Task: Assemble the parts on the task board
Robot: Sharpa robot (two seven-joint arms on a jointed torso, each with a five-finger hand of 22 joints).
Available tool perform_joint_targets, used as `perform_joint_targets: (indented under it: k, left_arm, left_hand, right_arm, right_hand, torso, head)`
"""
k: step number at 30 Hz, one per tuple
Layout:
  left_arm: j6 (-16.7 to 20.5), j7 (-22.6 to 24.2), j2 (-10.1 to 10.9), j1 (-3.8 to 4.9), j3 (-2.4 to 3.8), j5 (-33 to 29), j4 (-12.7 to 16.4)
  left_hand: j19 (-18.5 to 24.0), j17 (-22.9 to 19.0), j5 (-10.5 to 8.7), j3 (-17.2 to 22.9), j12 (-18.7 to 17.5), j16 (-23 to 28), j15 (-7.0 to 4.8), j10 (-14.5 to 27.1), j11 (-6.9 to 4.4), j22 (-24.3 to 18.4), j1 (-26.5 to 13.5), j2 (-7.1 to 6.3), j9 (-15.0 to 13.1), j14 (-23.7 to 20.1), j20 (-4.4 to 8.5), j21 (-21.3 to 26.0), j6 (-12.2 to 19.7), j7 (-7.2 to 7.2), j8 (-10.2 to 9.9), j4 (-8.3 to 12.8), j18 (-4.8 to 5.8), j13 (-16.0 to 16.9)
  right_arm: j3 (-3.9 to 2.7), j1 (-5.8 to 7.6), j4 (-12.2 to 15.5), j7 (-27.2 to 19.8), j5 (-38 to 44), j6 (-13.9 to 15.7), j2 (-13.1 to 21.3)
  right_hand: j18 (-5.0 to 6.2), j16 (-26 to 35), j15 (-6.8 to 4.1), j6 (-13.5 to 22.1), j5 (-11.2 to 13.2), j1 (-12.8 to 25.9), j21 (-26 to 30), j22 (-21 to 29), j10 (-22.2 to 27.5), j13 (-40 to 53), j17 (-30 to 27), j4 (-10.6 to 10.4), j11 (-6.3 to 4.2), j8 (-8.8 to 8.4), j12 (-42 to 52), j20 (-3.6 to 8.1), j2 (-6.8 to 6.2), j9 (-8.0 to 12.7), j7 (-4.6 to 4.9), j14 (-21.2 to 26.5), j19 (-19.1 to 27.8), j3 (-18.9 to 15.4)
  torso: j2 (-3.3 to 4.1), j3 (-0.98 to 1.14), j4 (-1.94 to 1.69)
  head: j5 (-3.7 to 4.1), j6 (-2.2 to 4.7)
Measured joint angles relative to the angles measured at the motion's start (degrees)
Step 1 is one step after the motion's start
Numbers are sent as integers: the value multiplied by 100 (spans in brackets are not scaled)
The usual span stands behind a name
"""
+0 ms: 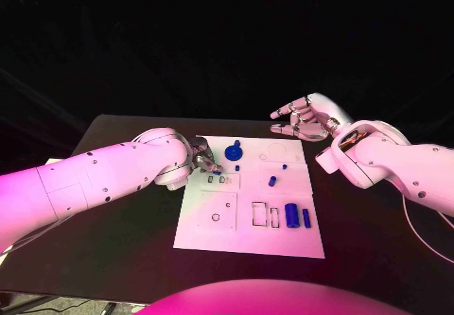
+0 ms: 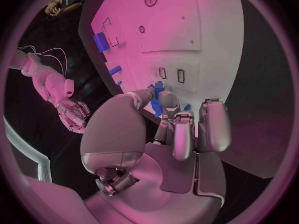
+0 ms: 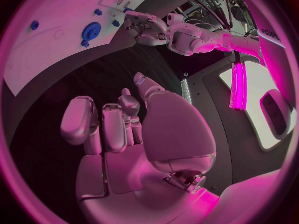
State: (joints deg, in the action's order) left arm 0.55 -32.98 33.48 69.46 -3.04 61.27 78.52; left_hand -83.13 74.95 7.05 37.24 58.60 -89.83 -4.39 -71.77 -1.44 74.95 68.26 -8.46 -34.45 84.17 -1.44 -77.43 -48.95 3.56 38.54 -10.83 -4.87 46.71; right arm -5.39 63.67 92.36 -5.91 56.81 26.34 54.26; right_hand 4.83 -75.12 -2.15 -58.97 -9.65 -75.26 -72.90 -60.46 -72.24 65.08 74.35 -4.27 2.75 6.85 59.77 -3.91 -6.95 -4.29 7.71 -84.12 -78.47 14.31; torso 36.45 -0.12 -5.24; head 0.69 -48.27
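The white task board [image 1: 248,226] lies in the middle of the table. My left hand [image 1: 201,161] sits at its far left corner, over two small slots [image 2: 171,74]. Its thumb and fingers pinch a small blue part [image 2: 156,90] just above the board. A blue gear [image 1: 233,154] stands right beside that hand. Two small blue pegs [image 1: 272,182] stand mid-board, and two blue cylinders [image 1: 296,216] stand near the right edge. My right hand [image 1: 303,117] hovers beyond the board's far right corner, fingers apart and loosely curled, holding nothing.
Rectangular cut-outs [image 1: 265,214] and a small round hole [image 1: 216,217] mark the board's near half. Black table [image 1: 123,249] surrounds the board on all sides. The right forearm [image 1: 388,164] reaches over the table's right side.
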Motion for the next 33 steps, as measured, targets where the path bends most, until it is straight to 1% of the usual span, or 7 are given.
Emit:
perform_joint_targets:
  k: [2, 5, 13, 17, 23, 24, 33]
  left_arm:
    - [-2, -27, -31, -14, 0, 53, -7]
    - [-27, -66, -81, -28, 0, 119, -20]
    - [-214, -162, -162, -44, -1, 213, -80]
    - [-271, -198, -216, -52, -1, 238, -139]
    - [-293, -218, -283, -72, 0, 259, -210]
    - [-293, -219, -295, -75, 0, 261, -223]
    - [-291, -220, -356, -97, 2, 295, -299]
  left_hand:
    - [0, 0, 0, 15, 8, 0, -21, -42, 0, 0, -37, 6, -1, -20, 0, 0, 0, 0, 0, 15, 0, 20]
    - [-40, 0, 0, 20, 35, 0, -21, -55, -13, 0, -46, -2, -2, -20, 0, -27, -40, -2, 0, 20, 87, 53]
    - [-52, -1, -1, 58, 110, 0, -20, -126, -3, -1, -138, -3, -21, -20, 12, -61, -41, -1, 26, 58, 87, 122]
    - [-61, -1, -2, 69, 110, 0, -20, -166, -41, -1, -159, -24, -33, -20, 21, -61, -82, -41, 26, 70, 87, 134]
    - [-61, -1, -8, 64, 131, 0, -54, -181, -56, -1, -218, -8, -33, -10, 21, -90, -101, -23, 25, 99, 87, 159]
    - [-61, -1, -13, 74, 131, 0, -62, -188, -63, -1, -218, -9, -33, -19, 21, -90, -122, -43, 24, 109, 87, 159]
    - [-61, -2, -17, 110, 154, 0, -62, -196, -70, -2, -261, -5, -34, -19, 21, -89, -131, -51, 45, 146, 87, 170]
  right_arm:
    - [0, 0, -4, 1, -1, -5, -1]
    - [0, 0, -5, 1, -2, -10, -5]
    - [1, 0, -6, 1, -6, -23, -6]
    - [1, 0, -6, 1, -8, -29, -8]
    - [1, 0, -6, 0, -10, -34, -13]
    - [1, 0, -6, 0, -11, -35, -13]
    - [1, 0, -6, -1, -16, -40, -16]
  right_hand:
    - [0, 0, 0, 0, 0, 0, 0, 0, 0, 0, 0, 0, 0, 0, 0, 0, 0, 0, 0, 0, 0, 0]
    - [0, 0, 0, 0, 0, 0, 0, 0, 0, 0, 0, 0, 0, 0, 0, 0, 0, 5, 0, 0, 0, 0]
    - [0, 0, 0, 0, 0, 0, 0, 0, 0, 0, 0, -18, 0, 0, 0, 0, 0, 5, 0, 0, 0, -18]
    - [0, 0, 0, 0, -32, 0, 0, 6, 0, 0, 0, -32, 0, 0, 0, 0, 0, 5, 0, 0, 0, -32]
    - [0, 0, 0, 0, -33, 0, 0, 7, 0, 1, 0, -32, 0, 0, 0, 0, 0, 5, 0, 0, 0, -32]
    - [0, 0, 0, 0, -33, 0, 0, 7, 0, 1, 0, -32, 0, 0, 0, 0, 0, 5, 0, 0, 0, -32]
    - [0, 0, 0, 0, -33, 0, 0, 6, 0, 1, 0, -32, 0, 0, 0, 0, 0, 5, 0, 0, 0, -32]
  torso:
    - [1, 0, -3]
    - [5, -4, -3]
    - [15, -5, 1]
    - [15, -7, 1]
    - [16, -7, -2]
    - [16, -8, -2]
    - [19, -10, -11]
  head:
    - [-1, 4]
    - [-1, 4]
    - [13, -13]
    - [33, -28]
    - [50, -35]
    - [54, -35]
    - [105, -41]
